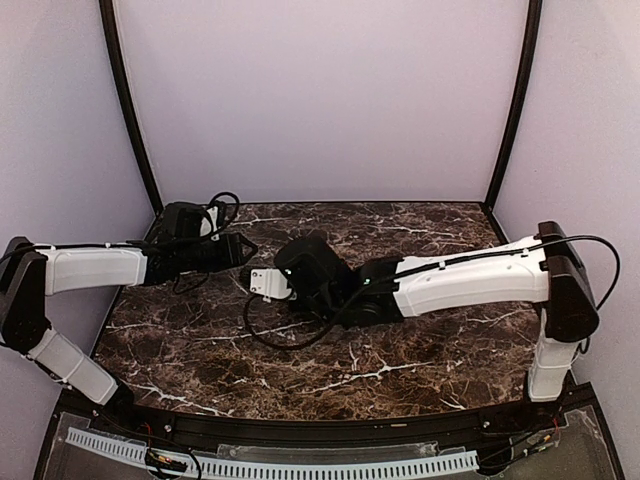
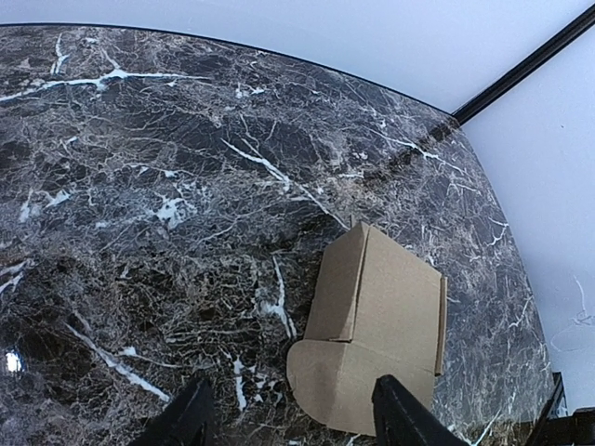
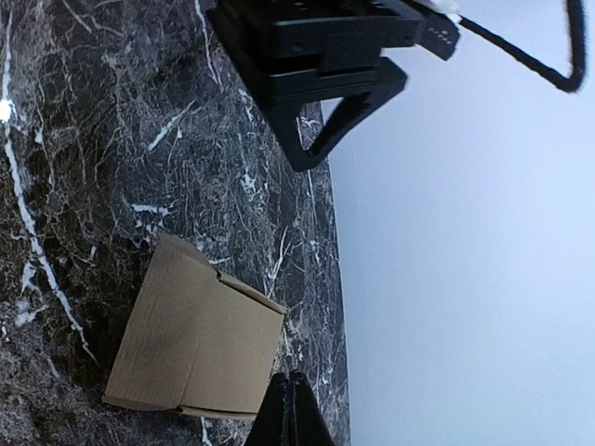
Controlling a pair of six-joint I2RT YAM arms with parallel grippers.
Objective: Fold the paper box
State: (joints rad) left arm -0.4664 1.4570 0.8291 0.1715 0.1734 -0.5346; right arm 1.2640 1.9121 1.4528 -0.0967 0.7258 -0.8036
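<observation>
The paper box [image 2: 372, 334] lay just ahead of the gaping left tool [image 2: 296, 418], beside the closed, empty right tool [image 3: 290, 409], probably readied for pushing.

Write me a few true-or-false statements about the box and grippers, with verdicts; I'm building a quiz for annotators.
1. The box lies on the table. True.
2. The right gripper is open. False: it is shut, with nothing between its fingers.
3. The left gripper is clamped on the box. False: it is open and not closed on the box.
4. The box is plain brown cardboard with no print. True.
</observation>
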